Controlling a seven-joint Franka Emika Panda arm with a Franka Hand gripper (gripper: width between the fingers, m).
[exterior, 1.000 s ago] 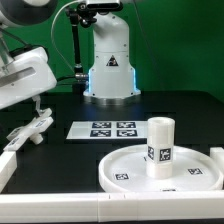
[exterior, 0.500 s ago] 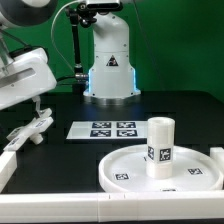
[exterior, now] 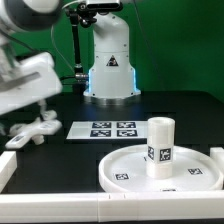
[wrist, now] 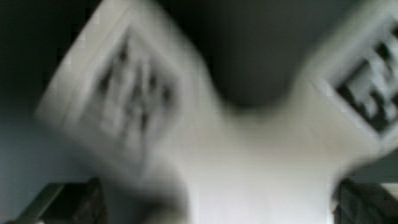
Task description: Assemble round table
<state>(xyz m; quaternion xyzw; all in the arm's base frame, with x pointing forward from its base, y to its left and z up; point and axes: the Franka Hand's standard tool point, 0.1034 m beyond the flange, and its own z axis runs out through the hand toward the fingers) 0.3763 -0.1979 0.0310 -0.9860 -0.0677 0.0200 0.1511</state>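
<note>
Item: cross-shaped base piece (exterior: 28, 133), white plastic, likely light, rigid and slick, lying on the tabletop (exterior: 190, 115) at the exterior view's left beneath your tool (exterior: 38, 112), jaws wide and empty; grip it across one narrow limb.

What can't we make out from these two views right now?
- Wrist view: wholly blurred; tags on the white cross-shaped plastic base piece unreadable.
- Exterior view: end effector fingertips too small to separate; contact with the base piece unclear.
- Exterior view: short white tagged cylinder leg hides part of the large white rimmed round disc behind it.
- Exterior view: tag patterns too small to read.
</note>
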